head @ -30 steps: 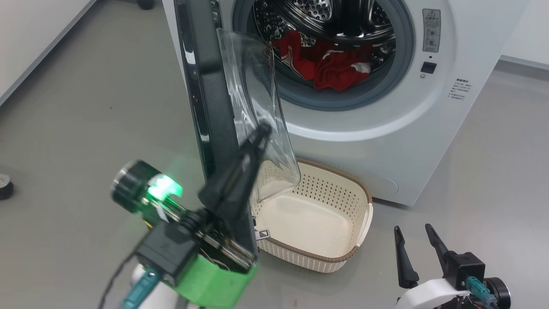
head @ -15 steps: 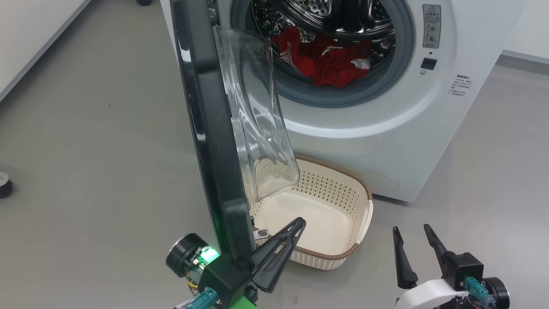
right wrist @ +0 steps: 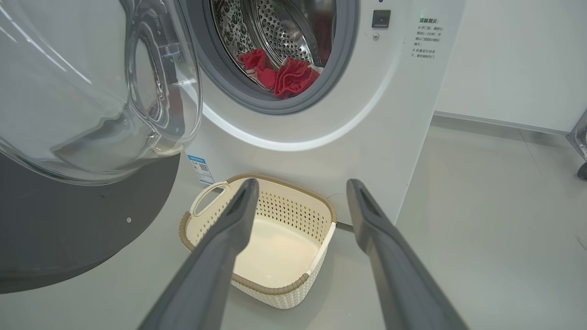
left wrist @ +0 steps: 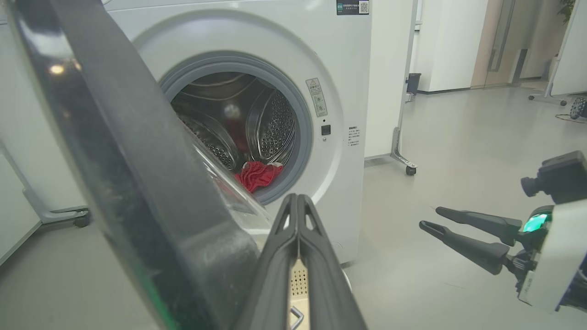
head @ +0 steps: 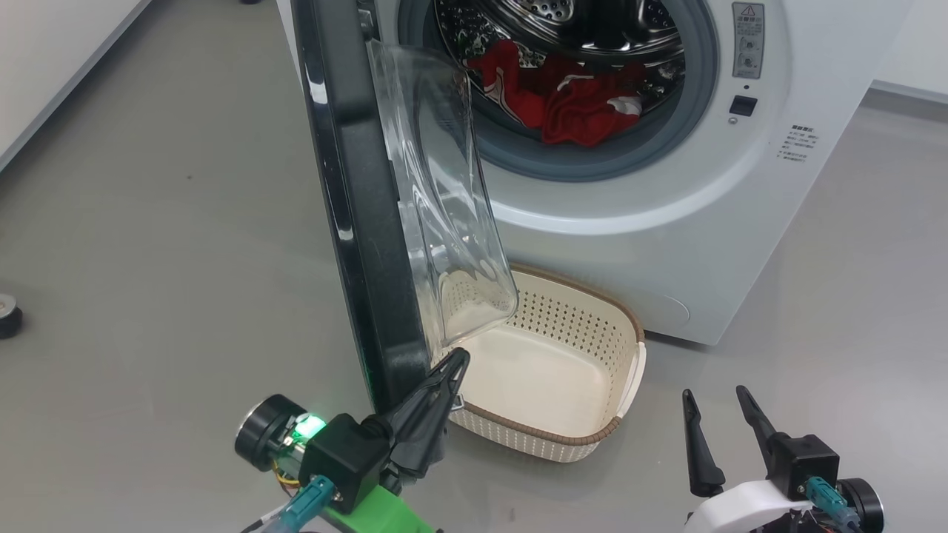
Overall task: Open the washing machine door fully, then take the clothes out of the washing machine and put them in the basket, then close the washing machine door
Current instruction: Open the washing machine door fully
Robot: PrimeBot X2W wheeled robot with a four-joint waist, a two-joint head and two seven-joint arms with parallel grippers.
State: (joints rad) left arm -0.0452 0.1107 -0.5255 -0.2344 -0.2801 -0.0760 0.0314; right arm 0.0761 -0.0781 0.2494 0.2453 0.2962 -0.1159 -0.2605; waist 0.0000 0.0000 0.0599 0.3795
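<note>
The washing machine (head: pixel 666 222) stands with its black door (head: pixel 348 185) swung out edge-on, the glass bowl (head: pixel 444 207) bulging toward the drum. Red clothes (head: pixel 570 104) with white trim lie inside the steel drum, and show as clothes (right wrist: pixel 284 75) past the grey gasket. The cream basket (head: pixel 563 437) sits on the floor below the opening, with nothing in it. My left gripper (head: pixel 459 359) is shut on nothing, its tips (left wrist: pixel 297 197) beside the door's lower edge. My right gripper (head: pixel 715 403) is open, its fingers framing the basket (right wrist: pixel 275 279).
Grey floor spreads to the left and right of the machine. A small dark round object (head: pixel 7 314) lies at the far left edge. A wheeled stand leg (left wrist: pixel 403 162) sits past the machine's right side. A blue sticker (right wrist: pixel 200 167) marks the machine's lower front.
My left gripper dropped from up beside the glass bowl to low by the door's bottom edge, then shifted a little left. The right gripper stayed put.
</note>
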